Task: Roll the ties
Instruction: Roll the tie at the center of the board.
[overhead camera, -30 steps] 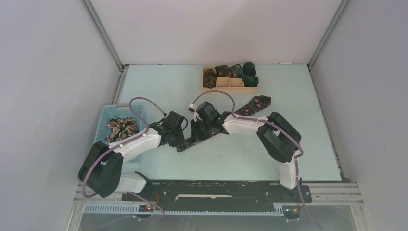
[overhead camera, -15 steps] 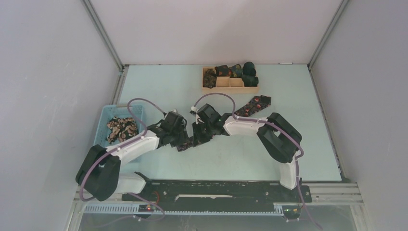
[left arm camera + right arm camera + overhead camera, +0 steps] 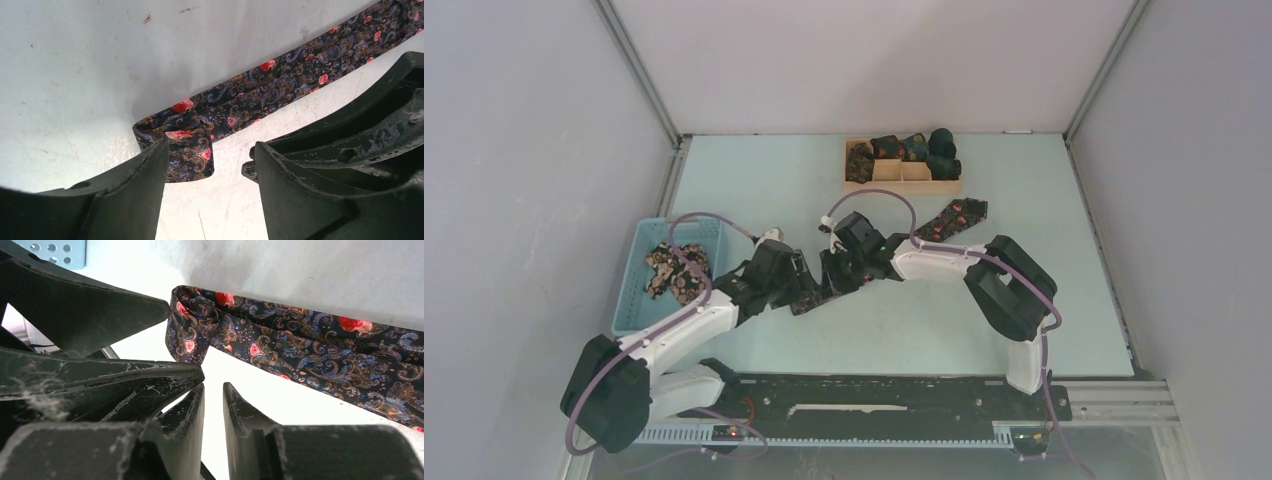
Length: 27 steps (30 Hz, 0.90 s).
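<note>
One tie (image 3: 950, 217) is seen laid flat on the pale blue tabletop (image 3: 764, 180), and its long axis is set on a diagonal. The wider end is pointed to the far right, near the wooden tray (image 3: 902, 187). The narrow end is pointed to the near left, where both arms are gathered over it, and the middle stretch is hidden under the right arm.

At that narrow end a small folded end (image 3: 182, 142) is shown in the left wrist view: a single loose, soft fold, from which the flat band is led away up and to the right. The cloth is woven and dark, and it is patterned with tan scrolls and red-pink flowers.

The left gripper (image 3: 210, 152) is released, with its jaws held wide. One matte black finger (image 3: 125, 200) is set right against the fold's side, and nothing is clamped.

The right gripper (image 3: 214, 387) is shown with its jaws parted by only a narrow slit. Nothing is caught between them, and they are poised just beside the fold, above the bare surface.

Farther back, rolled ties (image 3: 939, 150) are packed as tight dark cylinders into the divided tray's compartments. At the left edge, loose ties (image 3: 676, 268) are heaped in a crumpled pile inside the light-blue plastic basket (image 3: 629, 300).
</note>
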{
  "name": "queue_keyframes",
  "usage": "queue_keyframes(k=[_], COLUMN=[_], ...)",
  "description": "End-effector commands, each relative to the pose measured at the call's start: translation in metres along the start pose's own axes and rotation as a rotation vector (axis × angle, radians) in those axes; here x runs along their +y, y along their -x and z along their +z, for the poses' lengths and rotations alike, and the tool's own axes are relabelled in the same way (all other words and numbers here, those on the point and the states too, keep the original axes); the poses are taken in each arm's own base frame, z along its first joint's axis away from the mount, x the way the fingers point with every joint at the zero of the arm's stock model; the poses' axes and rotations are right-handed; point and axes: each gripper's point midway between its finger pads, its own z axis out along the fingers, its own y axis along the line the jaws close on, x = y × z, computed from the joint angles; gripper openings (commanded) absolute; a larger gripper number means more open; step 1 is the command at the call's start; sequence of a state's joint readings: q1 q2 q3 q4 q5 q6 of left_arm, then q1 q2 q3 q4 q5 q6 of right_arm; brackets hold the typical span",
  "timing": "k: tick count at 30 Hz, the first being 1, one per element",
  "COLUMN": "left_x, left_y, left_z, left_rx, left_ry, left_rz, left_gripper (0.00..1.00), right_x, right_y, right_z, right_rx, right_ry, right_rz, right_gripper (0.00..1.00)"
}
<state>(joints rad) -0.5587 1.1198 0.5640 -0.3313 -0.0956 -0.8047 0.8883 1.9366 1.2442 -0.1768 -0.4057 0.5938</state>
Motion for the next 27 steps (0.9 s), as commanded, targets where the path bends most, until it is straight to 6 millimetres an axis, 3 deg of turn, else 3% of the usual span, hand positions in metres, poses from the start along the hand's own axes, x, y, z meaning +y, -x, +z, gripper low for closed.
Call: queue_keyframes(k=[1,9,17,22,27], left_x=[-0.005,-0.006,0.017,0.027,0.033], left_y=[0.013,0.02,0.028,0.025,0.015], left_z=[-0.005,-0.02,-0.043,-0.054,-0.054], left_rx=[-0.065,-0.121,-0.175,-0.209,-0.218], left_ry=[-0.026,-0.057,0.036,0.031,-0.007], left_rz=[-0.015,-0.028,-0.004,0.01,0.006], left_gripper=[0.69,0.71,0.68,0.68,0.7], right_x=[0.025,0.029,0.036,0.039,0.041], right_y=[0.018,0.018,0.016,0.016,0.019], right_z=[-0.012,-0.011,-0.002,0.003,0.01], right_rx=[-0.067,-0.069,-0.051,-0.044,-0.035], right_ry=[0.064,0.077,0.079,0.084,0.083], right_rz=[-0.024,-0.013,-0.023,-0.03,-0.036], right_gripper=[0.25,0.3,0.31,0.31,0.32])
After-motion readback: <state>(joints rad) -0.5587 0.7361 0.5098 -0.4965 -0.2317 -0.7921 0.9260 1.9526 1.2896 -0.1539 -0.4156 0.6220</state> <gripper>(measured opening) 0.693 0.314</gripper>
